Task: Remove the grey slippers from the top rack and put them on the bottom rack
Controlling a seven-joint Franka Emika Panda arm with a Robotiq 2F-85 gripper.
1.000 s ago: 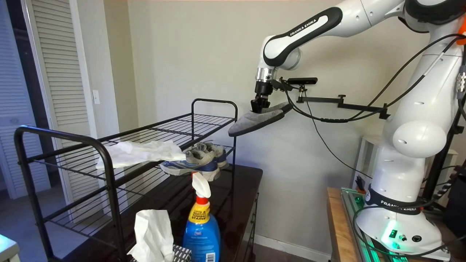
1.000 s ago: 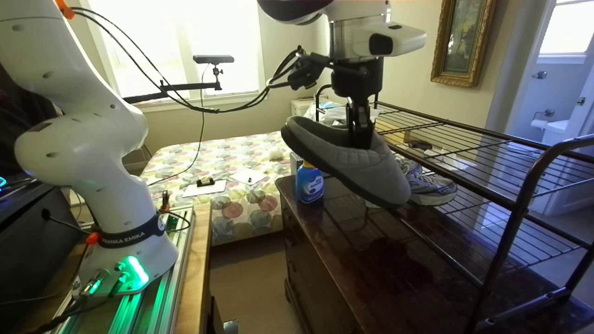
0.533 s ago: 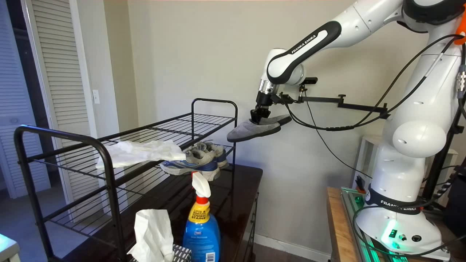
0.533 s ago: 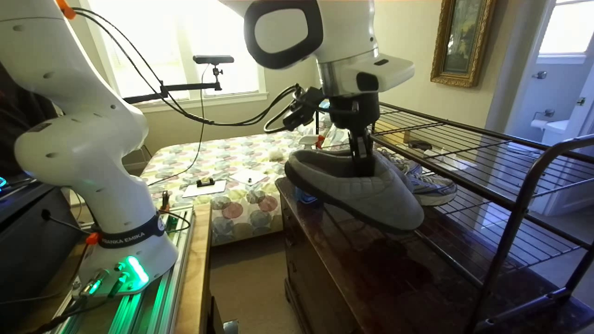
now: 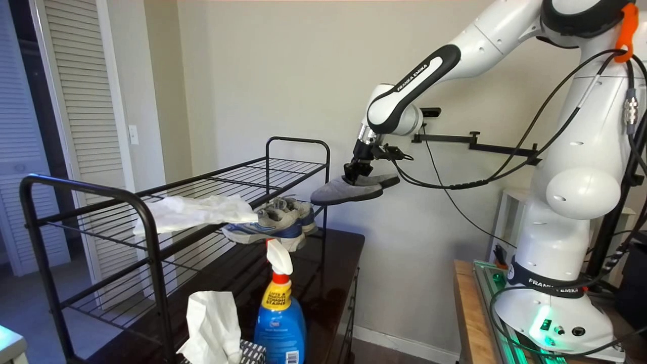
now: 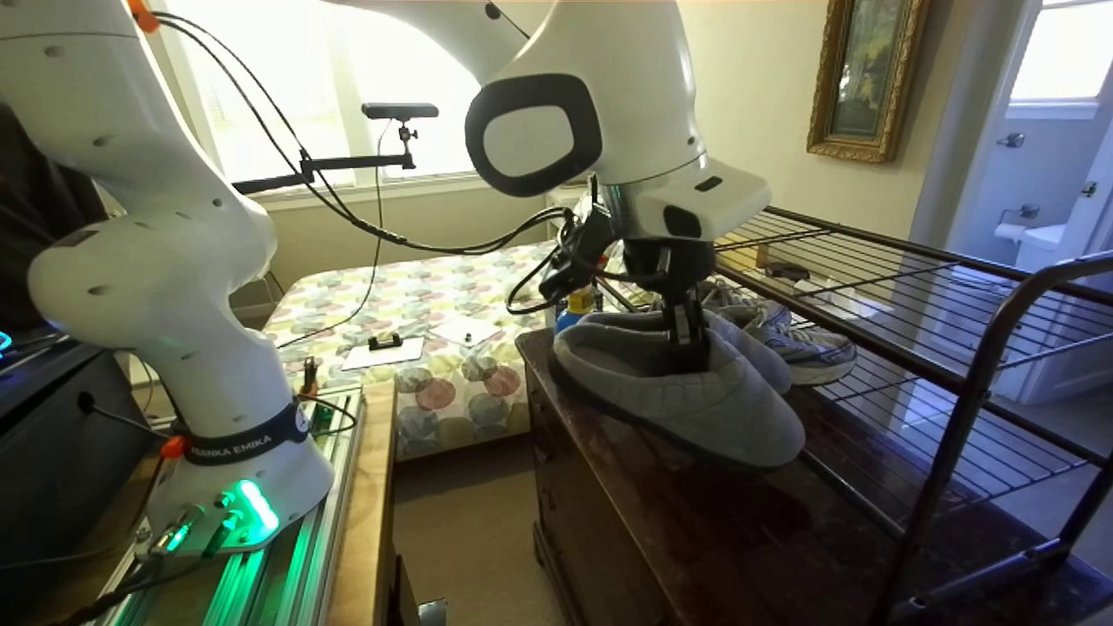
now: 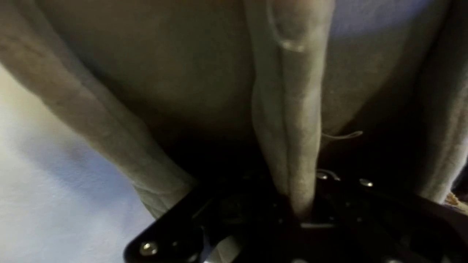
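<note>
The pair of grey slippers (image 5: 343, 192) hangs in the air; it also shows in an exterior view (image 6: 739, 417). My gripper (image 5: 350, 178) points down and is shut on the slippers' adjoining sides, which show pinched between the dark jaws in the wrist view (image 7: 296, 182). The slippers are nearly level, toes toward the rack. They hang on the robot's side of the rack, near its end, apart from it. Their height is below the top rack (image 5: 298, 180) and above the dresser top. The bottom rack (image 6: 948, 452) lies beyond them. The fingertips are hidden inside the slippers.
Running shoes (image 5: 280, 225) sit on the bottom rack at the far end. A white cloth (image 5: 197, 212) lies on the top rack. A blue spray bottle (image 5: 280, 323) and tissue box (image 5: 252, 351) stand on the dresser (image 6: 696, 513). Rack posts and rails border the shelves.
My gripper has moved down with the slippers in it. The slippers have gone from tilted toe-down to nearly level, and the second slipper shows more.
</note>
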